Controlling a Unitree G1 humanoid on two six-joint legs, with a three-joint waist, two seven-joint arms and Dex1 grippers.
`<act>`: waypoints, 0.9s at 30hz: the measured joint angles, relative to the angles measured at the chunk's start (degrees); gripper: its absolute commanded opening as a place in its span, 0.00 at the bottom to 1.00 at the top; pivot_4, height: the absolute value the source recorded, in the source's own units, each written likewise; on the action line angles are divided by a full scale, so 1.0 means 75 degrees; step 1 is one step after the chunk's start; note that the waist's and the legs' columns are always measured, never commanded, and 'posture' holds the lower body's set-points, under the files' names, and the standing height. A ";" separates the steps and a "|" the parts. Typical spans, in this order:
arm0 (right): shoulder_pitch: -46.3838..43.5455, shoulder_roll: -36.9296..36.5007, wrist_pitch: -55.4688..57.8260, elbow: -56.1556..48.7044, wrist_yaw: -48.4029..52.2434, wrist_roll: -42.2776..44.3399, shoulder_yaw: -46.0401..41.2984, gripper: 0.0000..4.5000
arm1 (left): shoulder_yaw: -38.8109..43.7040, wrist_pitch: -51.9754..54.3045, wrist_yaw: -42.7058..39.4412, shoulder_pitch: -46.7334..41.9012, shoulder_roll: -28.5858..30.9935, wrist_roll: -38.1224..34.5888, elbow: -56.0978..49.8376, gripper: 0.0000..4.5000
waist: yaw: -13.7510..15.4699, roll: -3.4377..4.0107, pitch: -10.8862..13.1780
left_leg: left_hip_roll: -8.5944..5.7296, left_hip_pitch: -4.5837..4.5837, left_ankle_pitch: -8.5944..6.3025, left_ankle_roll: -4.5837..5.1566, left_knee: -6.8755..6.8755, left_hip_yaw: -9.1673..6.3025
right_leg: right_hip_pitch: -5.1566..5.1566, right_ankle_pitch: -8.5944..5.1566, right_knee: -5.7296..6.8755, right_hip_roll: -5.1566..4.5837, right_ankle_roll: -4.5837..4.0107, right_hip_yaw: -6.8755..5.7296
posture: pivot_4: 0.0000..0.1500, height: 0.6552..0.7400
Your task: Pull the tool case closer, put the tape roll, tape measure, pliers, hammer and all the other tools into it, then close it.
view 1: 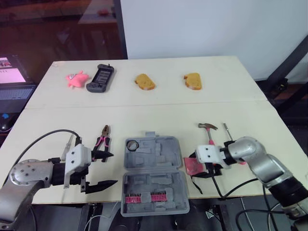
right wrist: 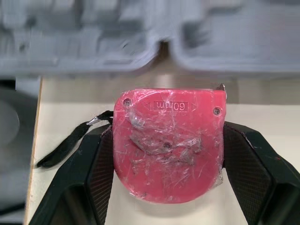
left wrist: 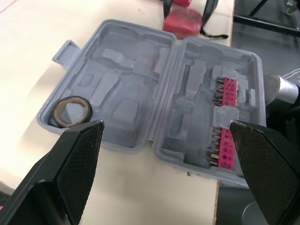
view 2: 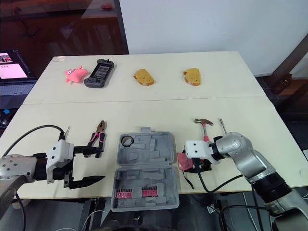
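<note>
Left eye view: tape measure (view 1: pixel 193 166), hammer (view 1: pixel 209 130), perhaps screwdriver (view 1: pixel 225 128) beside case (view 1: pixel 154 155).

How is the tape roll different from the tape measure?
The tape roll is a dark open ring; the tape measure is a solid red block with a black strap. The tape roll already lies in a pocket of the open tool case, while the tape measure sits outside it on the table, gripped by the right gripper. Both are tools that belong in the case.
</note>
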 measured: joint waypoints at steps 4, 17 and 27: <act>-0.0778 0.0055 0.1381 -0.0646 -0.0107 0.0411 -0.0348 0.63 | 0.0073 -0.0126 -0.0051 0.0034 -0.0018 0.0001 0.0269 1.00 | -0.0042 0.0005 0.0003 | 0.0005 -0.0001 0.0000 -0.0001 -0.0004 0.0001 | -0.0012 0.0000 0.0002 -0.0002 -0.0001 0.0006 | 1.00 1.00; -0.4164 0.0987 0.3745 -0.0703 0.0403 0.0212 0.1404 0.63 | 0.0184 -0.0819 0.0407 0.0236 -0.0529 0.0449 0.0733 1.00 | -0.0022 0.0008 0.0005 | -0.0004 -0.0014 -0.0001 -0.0001 -0.0009 -0.0003 | -0.0025 0.0004 -0.0001 -0.0009 0.0004 -0.0001 | 1.00 1.00; -0.4469 0.1902 0.3850 0.0609 -0.0099 -0.0779 0.3096 0.63 | 0.0232 -0.0966 0.0929 0.0937 -0.0797 0.0519 0.0233 1.00 | -0.0047 0.0010 0.0006 | -0.0005 -0.0013 0.0000 -0.0004 -0.0010 -0.0001 | -0.0037 0.0012 0.0010 -0.0005 0.0009 0.0002 | 1.00 1.00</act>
